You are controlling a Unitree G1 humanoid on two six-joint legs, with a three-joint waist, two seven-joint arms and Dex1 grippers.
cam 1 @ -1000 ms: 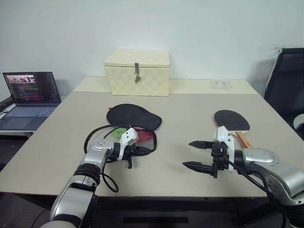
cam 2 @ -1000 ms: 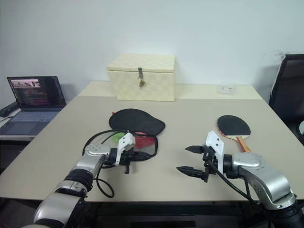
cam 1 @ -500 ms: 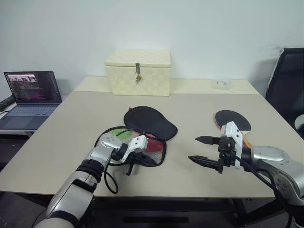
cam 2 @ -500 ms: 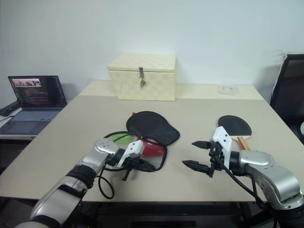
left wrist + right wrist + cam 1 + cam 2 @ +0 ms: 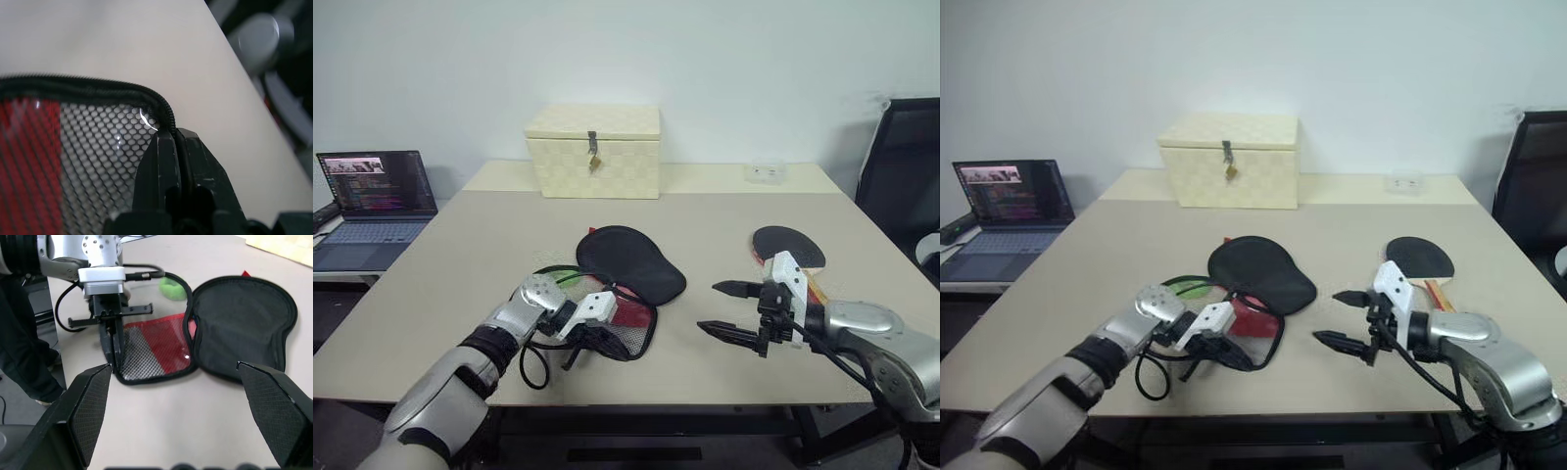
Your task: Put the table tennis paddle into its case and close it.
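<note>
Black paddle-shaped fabric case (image 5: 631, 262) open, lying diagonally across beige table (image 5: 440, 284).
Red-and-black mesh half nearest; left gripper (image 5: 177, 147) pinching its zipper rim; right gripper (image 5: 725, 311) spread wide, empty.

The case (image 5: 244, 328) is matt black fabric with a red-and-black mesh pocket (image 5: 73, 161) and toothed zipper rim, lying on a smooth, matt beige surface (image 5: 724, 235) near a cream woven-textured box (image 5: 594, 152).

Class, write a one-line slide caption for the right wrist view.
Left gripper pinches the zipper rim of the open case on the table, seen between the right gripper's open fingers.
</note>
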